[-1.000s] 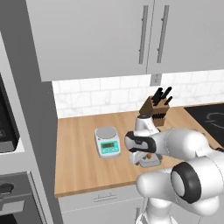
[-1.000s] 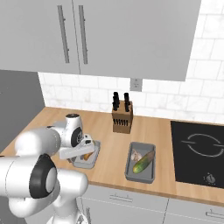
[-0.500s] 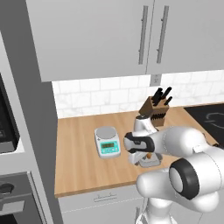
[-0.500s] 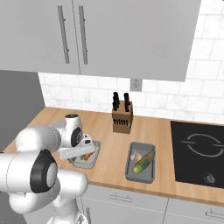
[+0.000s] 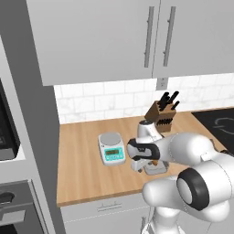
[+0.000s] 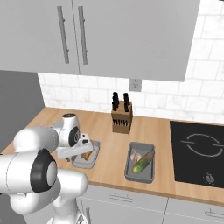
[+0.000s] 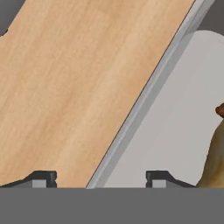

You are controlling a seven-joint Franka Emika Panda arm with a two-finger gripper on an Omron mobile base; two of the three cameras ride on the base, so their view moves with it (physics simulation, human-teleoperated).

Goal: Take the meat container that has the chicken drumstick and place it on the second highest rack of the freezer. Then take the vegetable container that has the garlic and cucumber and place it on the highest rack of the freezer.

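Two fingertips [image 7: 43, 177] now straddle the near rim of the meat container [image 6: 85, 158] on the desk [image 5: 87, 173] — our jaws have spread wider (drumstick [image 7: 216, 153] inside), so we judge the grasp imminent.

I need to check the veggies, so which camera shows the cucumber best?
The right base view: the cucumber lies unobstructed in its grey container beside the garlic. In the left base view and hand view I cannot make it out.

You had a matt, light wooden counter [image 7: 65, 87] with visible grain, a smooth matt grey plastic-looking tray [image 7: 175, 122], a glossy black glass cooktop [image 6: 199, 153], and a brown wooden knife block [image 6: 121, 120].
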